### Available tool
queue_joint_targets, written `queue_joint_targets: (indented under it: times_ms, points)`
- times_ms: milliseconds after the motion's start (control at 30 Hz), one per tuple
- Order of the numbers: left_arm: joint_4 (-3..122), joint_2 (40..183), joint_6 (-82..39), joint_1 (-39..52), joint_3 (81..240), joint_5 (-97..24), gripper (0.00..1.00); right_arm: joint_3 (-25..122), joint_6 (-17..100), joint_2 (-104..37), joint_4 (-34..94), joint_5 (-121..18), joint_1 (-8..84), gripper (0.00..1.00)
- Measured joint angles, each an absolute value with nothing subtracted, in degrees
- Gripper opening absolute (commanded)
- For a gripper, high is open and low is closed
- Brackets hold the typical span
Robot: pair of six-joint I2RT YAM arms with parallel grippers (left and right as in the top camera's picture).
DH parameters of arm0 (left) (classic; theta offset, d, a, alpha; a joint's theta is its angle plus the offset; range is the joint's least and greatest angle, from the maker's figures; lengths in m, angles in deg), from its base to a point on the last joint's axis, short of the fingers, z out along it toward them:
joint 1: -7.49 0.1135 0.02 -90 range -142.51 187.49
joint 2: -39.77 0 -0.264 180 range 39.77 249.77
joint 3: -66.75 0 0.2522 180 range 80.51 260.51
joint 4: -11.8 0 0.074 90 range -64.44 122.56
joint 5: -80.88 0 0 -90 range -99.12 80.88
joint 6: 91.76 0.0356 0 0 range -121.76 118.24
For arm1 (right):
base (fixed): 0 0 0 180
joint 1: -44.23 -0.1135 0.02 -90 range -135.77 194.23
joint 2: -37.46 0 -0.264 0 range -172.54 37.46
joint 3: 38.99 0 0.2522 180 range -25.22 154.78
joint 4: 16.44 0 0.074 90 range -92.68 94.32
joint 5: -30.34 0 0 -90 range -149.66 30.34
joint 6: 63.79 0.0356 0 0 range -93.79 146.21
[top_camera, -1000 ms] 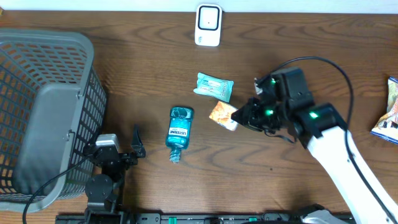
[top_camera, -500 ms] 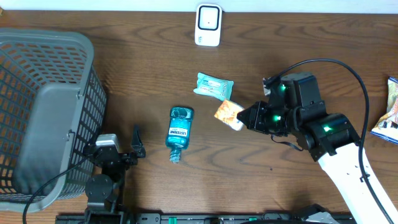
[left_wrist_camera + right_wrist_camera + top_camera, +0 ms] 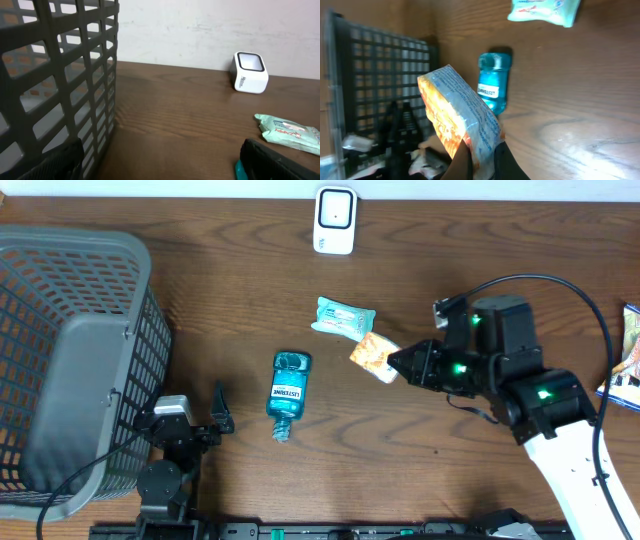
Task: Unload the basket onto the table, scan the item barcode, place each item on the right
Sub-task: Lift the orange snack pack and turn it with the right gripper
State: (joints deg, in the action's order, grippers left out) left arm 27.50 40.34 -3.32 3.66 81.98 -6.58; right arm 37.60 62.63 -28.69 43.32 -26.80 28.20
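Orange packet (image 3: 457, 112), white printed side in right-wrist view only

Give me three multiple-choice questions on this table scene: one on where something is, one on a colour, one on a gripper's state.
1. Where does the basket stand?
A. at the table's left end
B. at the table's right end
C. in the middle

2. What colour is the bottle?
A. red
B. yellow
C. blue-green

3. What is the right gripper doing?
A. hanging open and empty
B. shut on the orange packet
C. shut on the bottle

Answers:
1 A, since the basket fills the left of the overhead view.
2 C, since the bottle is plainly teal.
3 B, since the right wrist view shows the fingers pinching the packet's edge.
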Motion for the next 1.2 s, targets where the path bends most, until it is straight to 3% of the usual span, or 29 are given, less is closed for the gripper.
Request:
queue_joint_targets:
  times_ms: [233,467,667,767,1200]
  points:
    - [27.5,40.34,-3.32,3.66,81.98,-6.56,1.0,37.6,67.66,-29.68,44.24,-8.11,33.12,0.01]
    - [27.5,40.34,-3.32,3.66,81.98,-6.56,1.0,37.6,86.83,-29.79,44.65,4.78,33.95,0.01]
    - [27.5,40.34,-3.32,3.66,81.98,-6.56,1.0,37.6,104.99,-30.36,41.7,6.1,34.87,0.01]
    - [27.5,40.34,-3.32,3.66,81.98,-6.56,1.0,37.6,108.66,-30.73,41.18,5.37,34.95,0.01]
    - [27.5,40.34,-3.32,3.66,81.98,-6.56,1.0,37.6,111.22,-30.75,40.76,1.79,34.95,0.01]
